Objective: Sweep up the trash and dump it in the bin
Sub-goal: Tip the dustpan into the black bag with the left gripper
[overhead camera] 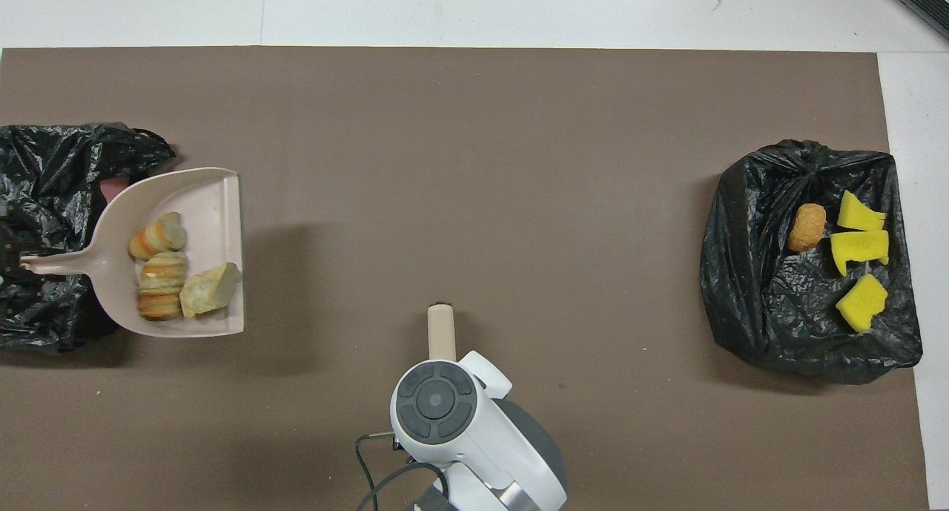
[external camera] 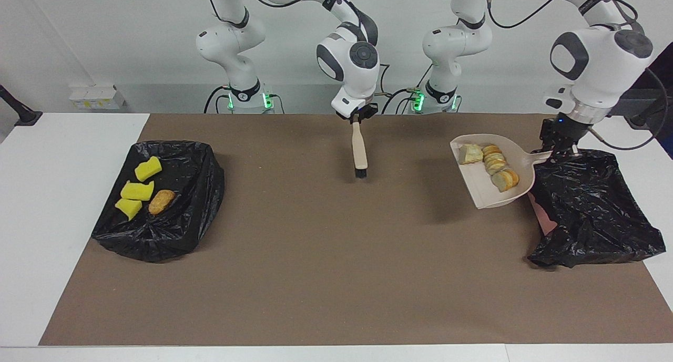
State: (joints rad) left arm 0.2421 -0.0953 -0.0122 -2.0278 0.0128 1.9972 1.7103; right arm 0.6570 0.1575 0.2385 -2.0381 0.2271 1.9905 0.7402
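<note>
Left gripper (external camera: 559, 143) clamped on dustpan (external camera: 486, 186) handle, over the bin (external camera: 594, 204) at its own end; three bread-like scraps (external camera: 494, 162) sit in the raised pan, pan mouth pointing away from the bin. The pan must go further over the bin before tipping; right gripper (external camera: 358, 116) shut on brush (external camera: 359, 152), lowering it near the robot's edge of the table.

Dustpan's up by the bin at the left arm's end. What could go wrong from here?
1. The dustpan hangs raised, held only at its thin handle by the left pincer. It may twist as it tips.
2. Its three bread-like pieces are over the mat, beside the black bin. Tipped here, they would likely miss.
3. The bin's bag looks crumpled, so pieces could roll off.
</note>
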